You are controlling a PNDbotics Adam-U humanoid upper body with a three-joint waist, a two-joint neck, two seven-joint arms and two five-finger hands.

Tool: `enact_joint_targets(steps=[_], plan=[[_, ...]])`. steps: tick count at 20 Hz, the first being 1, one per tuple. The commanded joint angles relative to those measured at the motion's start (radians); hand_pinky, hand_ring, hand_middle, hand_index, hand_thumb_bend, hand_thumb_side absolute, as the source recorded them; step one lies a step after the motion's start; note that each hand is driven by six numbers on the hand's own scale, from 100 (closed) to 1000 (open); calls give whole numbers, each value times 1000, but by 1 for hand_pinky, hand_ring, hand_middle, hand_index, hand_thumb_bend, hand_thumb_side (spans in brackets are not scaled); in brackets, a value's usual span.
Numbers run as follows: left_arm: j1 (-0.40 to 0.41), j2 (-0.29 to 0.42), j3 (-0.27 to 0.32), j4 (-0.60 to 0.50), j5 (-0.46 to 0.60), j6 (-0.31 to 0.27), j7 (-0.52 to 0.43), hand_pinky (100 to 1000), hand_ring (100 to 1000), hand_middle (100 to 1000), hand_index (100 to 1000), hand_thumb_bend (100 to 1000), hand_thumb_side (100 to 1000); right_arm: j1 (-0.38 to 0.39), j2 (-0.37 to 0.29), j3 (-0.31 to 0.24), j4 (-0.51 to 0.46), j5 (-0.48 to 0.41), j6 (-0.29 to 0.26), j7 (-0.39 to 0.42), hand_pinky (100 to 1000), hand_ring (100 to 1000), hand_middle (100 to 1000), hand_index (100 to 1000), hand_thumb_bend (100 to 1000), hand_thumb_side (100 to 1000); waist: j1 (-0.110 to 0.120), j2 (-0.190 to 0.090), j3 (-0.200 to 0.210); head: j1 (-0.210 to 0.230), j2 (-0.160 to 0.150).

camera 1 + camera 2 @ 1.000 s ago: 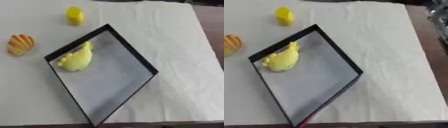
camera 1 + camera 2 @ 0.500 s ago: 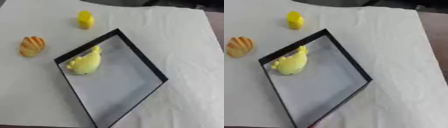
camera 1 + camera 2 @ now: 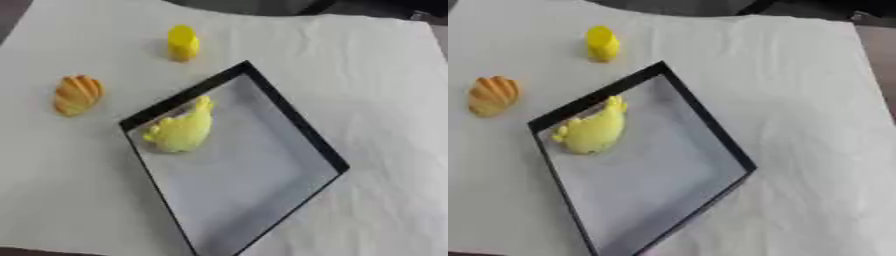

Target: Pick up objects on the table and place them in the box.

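1. Surface (image 3: 376, 75): covered with a white, lightly creased cloth that fills nearly the whole view; a dark strip shows beyond its far edge.
2. Box (image 3: 296, 122): shallow, black-rimmed, pale grey floor, lying flat on the cloth and turned askew so that one corner points away from the robot. Its near corner reaches the lower edge of the view.
3. Yellow soft toy (image 3: 182, 130): rounded body with a narrow end pointing to the far side. It lies inside the box, in the left corner, close against the far-left wall.
4. Yellow cylinder (image 3: 183, 42): small, standing upright on the cloth beyond the box, outside it and apart from its far corner.
5. Orange ridged item (image 3: 77, 93): shell-like, ribbed, orange and tan. It rests on the cloth to the left of the box, outside it and clear of the rim.
6. Robot hand, left and right: neither appears in either eye view, so whether the fingers are spread or curled cannot be told.
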Motion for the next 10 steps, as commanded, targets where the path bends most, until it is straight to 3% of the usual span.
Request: enact_joint_targets(steps=[1, 4, 5, 7, 10], plan=[[-25, 110, -24, 17, -101, 56, -123, 841, 800, 829, 893, 184, 656, 8, 2, -18, -16, 23, 27, -16, 958, 1000, 699, 795, 100, 607, 19, 1, 1, -3, -12], [-54, 171, -71, 33, -168, 89, -276, 861, 819, 835, 892, 266, 634, 13, 6, -16, -16, 31, 32, -19, 957, 1000, 697, 794, 100, 587, 22, 2, -1, -5, -10], [-65, 189, -87, 34, -181, 94, -329, 864, 821, 843, 898, 352, 618, 13, 6, -14, -16, 33, 34, -19, 957, 1000, 697, 793, 100, 603, 23, 2, -2, -4, -11], [-90, 214, -116, 35, -212, 110, -419, 865, 825, 845, 896, 433, 593, 12, 5, -12, -16, 35, 37, -16, 957, 1000, 695, 792, 100, 601, 24, 2, -4, 0, -11], [-123, 232, -162, 47, -240, 134, -512, 870, 826, 838, 891, 495, 609, 8, 2, -6, -16, 34, 45, -11, 956, 1000, 693, 791, 100, 601, 25, 2, -9, 4, -13]])
